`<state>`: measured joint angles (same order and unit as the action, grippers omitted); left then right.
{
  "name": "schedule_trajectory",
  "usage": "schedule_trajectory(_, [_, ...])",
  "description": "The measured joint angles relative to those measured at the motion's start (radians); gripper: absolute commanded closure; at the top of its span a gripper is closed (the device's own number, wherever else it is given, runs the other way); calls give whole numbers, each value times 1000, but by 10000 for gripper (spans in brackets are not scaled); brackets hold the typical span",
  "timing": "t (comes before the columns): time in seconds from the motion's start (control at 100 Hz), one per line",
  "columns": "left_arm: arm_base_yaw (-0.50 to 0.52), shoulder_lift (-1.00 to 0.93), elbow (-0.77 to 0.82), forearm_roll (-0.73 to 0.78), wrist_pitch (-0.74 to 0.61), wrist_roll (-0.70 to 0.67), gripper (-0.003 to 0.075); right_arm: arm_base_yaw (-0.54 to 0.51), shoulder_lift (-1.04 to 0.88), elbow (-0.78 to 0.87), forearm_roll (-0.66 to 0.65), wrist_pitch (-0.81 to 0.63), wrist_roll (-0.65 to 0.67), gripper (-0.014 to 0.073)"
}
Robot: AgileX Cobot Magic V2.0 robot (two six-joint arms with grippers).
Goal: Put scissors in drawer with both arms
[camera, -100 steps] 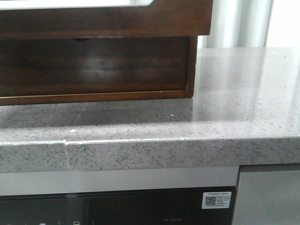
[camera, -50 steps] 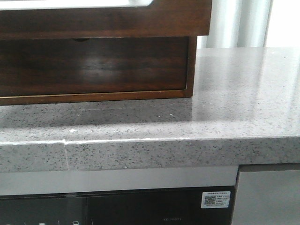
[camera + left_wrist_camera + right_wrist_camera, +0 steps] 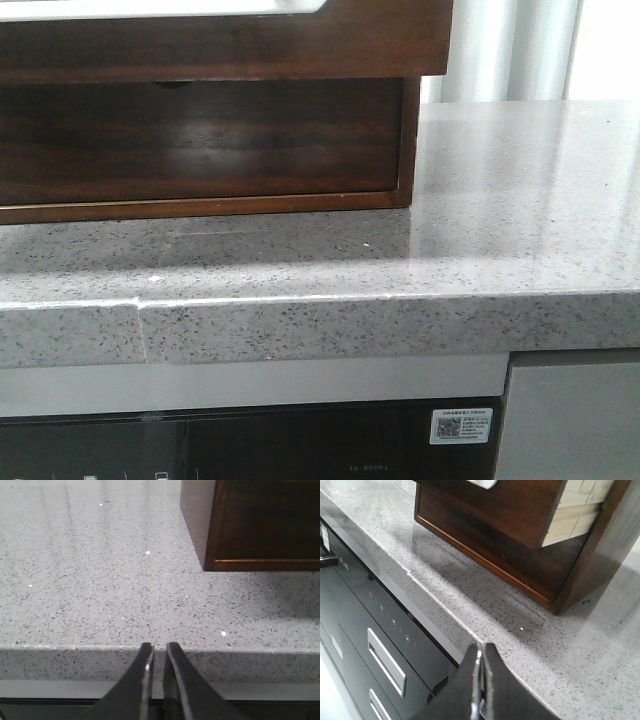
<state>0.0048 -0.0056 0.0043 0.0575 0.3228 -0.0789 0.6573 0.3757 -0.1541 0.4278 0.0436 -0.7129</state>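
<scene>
Dark brown wood fills the top of the front view: the drawer [image 3: 230, 35] stands pulled out over the lower drawer front [image 3: 200, 140] of a cabinet on the grey speckled worktop [image 3: 400, 270], its long axis running left to right, its white cut-out just visible at the upper edge. No scissors appear here, and neither tool is in this view. In the left wrist view, the left tool [image 3: 158, 652] hangs at the worktop edge, tips nearly together, holding nothing; the cabinet corner [image 3: 215, 545] lies well apart. In the right wrist view, the right tool [image 3: 481, 652] has its tips pressed together, empty, and the drawer's pale side joint shows. The scissors are in no view, so their heading cannot be told. Judged: light, rigid, slippery metal; grasp across the blades near the pivot.
</scene>
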Motion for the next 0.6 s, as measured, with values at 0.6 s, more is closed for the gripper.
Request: schedule_trajectory(0.6, [0,0,0,0,0,-2,717,0,0,0,-48,-20,-13,699])
